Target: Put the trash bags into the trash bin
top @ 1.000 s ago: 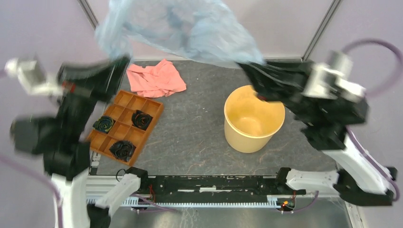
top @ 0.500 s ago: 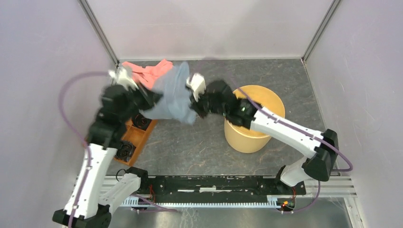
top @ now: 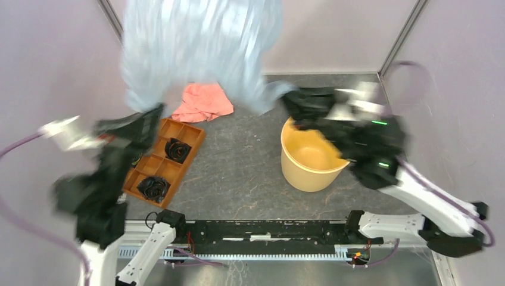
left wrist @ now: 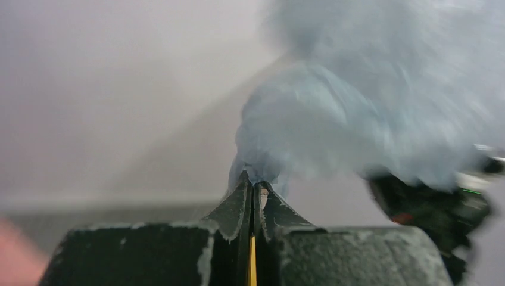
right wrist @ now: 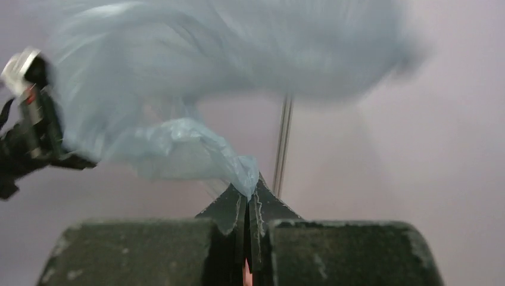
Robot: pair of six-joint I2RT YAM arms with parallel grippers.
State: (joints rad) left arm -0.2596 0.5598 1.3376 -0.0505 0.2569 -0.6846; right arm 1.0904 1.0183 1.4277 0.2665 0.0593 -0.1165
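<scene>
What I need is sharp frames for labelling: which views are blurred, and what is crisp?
Top external: the trash bag streaks with motion blur; the trash bin, orange tray and pink cloth are crisp. Left wrist: the left claw, shut on the bag, is sharp; film beyond is smeared. Right wrist: the same for the right claw.

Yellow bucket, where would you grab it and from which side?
Pinch the rim wall of the yellow bucket from above, on its near-left side: it stands upright and open, and the right arm covers the far-right rim.
</scene>
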